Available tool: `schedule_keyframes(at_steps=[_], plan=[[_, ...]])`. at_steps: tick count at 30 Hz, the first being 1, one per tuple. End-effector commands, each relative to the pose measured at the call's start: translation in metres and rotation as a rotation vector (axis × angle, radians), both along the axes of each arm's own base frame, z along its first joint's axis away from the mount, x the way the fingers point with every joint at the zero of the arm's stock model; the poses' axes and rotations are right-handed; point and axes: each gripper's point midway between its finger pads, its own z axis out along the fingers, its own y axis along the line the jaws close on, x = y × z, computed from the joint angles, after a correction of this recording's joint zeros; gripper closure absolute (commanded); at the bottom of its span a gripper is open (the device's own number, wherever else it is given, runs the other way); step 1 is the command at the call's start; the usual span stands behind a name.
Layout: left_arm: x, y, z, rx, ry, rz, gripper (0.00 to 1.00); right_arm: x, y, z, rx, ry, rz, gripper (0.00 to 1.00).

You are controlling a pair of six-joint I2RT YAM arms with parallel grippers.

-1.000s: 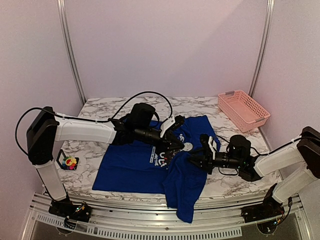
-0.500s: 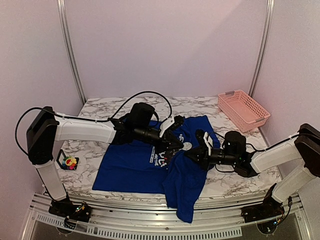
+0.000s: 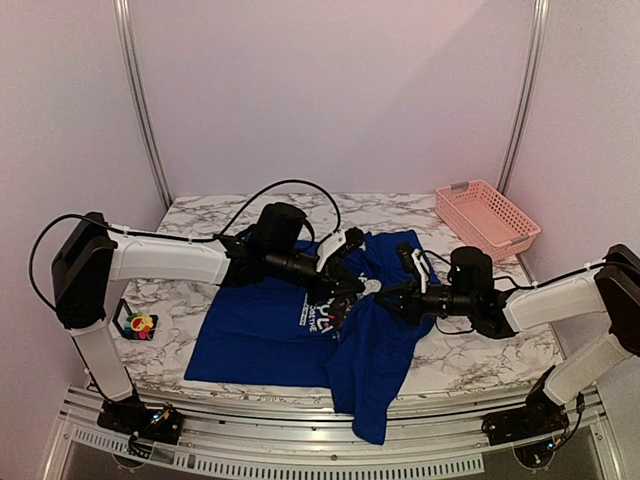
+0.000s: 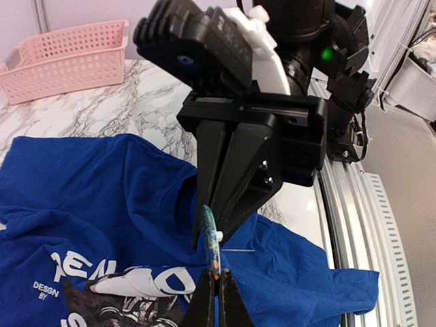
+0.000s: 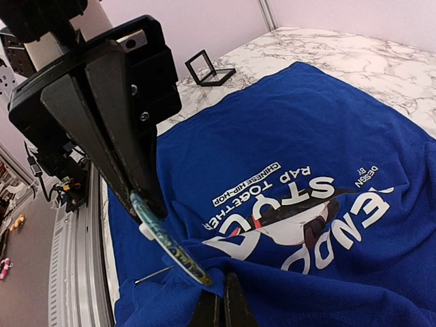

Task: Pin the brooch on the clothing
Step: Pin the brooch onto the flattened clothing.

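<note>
Step in hand: judging by the pose, this is the piercing stage. The brooch (image 4: 210,235) is off the table, held on edge just above the T-shirt (image 3: 255,335) beside the chest print (image 5: 293,204), and is not yet fastened.
Brooch: it sits just beside the print, on the right arm's side. It is edge-on in both wrist views, with a rim of blue, green and a touch of red, so its outline cannot be told.
Pin wire (image 4: 238,250): a thin wire stands out from the brooch's back, close over the blue cloth next to the print. Whether it touches the cloth cannot be told.
Left gripper (image 4: 216,274): the jaws are closed on the brooch's near rim, keeping it upright beside the print.
Right gripper (image 5: 218,278): the jaws are closed, with the tips at the brooch's opposite rim, by a fold of cloth beside the print. Whether they nip brooch, clasp or cloth cannot be told.
Next move: the wire's tip probably has to go through a small pinch of cloth beside the print, out again, and into its clasp. 1 arm steadies while the other works. Alignment is fine, and loose cloth may slide rather than pierce.
Holder (image 3: 128,312): a black open frame stands well apart from the print, on the left arm's side, with a small multicoloured piece (image 3: 141,323) at it.
Writing: the print reads "CHINESE HIP-HOP", "RAP TOGETHER" and "DESIGN BY" in white. The large curved letters show E, N, D, O, and another row starts S, T.
</note>
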Motion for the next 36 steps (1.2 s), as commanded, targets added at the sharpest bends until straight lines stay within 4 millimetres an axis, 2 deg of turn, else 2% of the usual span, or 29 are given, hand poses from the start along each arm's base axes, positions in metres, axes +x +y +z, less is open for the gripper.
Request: schedule_keyframes(at_steps=[1, 5, 8, 10, 13, 15, 16, 19, 25, 29, 34, 36], plan=[[-0.031, -0.006, 0.005, -0.029, 0.062, -0.096, 1.00, 0.020, -0.005, 0.016, 0.028, -0.007, -0.068, 1.00], [-0.023, -0.003, 0.004, -0.023, 0.116, -0.053, 1.00, 0.015, -0.008, 0.008, 0.003, 0.015, -0.050, 0.98], [-0.020, -0.001, 0.002, -0.010, 0.147, -0.028, 1.00, 0.008, -0.013, 0.007, -0.026, -0.023, -0.032, 0.72], [-0.019, 0.000, 0.001, 0.008, 0.186, -0.006, 1.00, 0.003, -0.016, 0.015, -0.027, -0.093, -0.016, 0.59], [-0.017, -0.001, 0.002, 0.022, 0.210, 0.013, 1.00, -0.005, -0.022, 0.021, -0.037, -0.187, 0.000, 0.46], [-0.016, -0.002, 0.003, 0.022, 0.210, 0.022, 1.00, -0.007, -0.024, 0.024, -0.037, -0.253, 0.009, 0.25], [-0.016, -0.002, 0.003, 0.021, 0.211, 0.027, 1.00, -0.008, -0.024, 0.026, -0.028, -0.279, 0.015, 0.21], [-0.015, -0.004, 0.006, 0.012, 0.224, 0.035, 1.00, -0.015, -0.021, 0.032, 0.012, -0.351, 0.059, 0.21], [-0.012, -0.006, 0.012, -0.010, 0.223, 0.037, 1.00, -0.023, -0.008, 0.017, 0.000, -0.403, 0.184, 0.30], [-0.011, -0.008, 0.010, -0.016, 0.228, 0.035, 1.00, -0.025, -0.003, 0.024, 0.032, -0.450, 0.208, 0.33], [-0.010, -0.011, 0.012, -0.030, 0.227, 0.031, 1.00, -0.019, 0.004, 0.037, 0.088, -0.473, 0.198, 0.47], [-0.010, -0.012, 0.013, -0.038, 0.226, 0.030, 1.00, -0.016, 0.008, 0.033, 0.089, -0.451, 0.208, 0.53]])
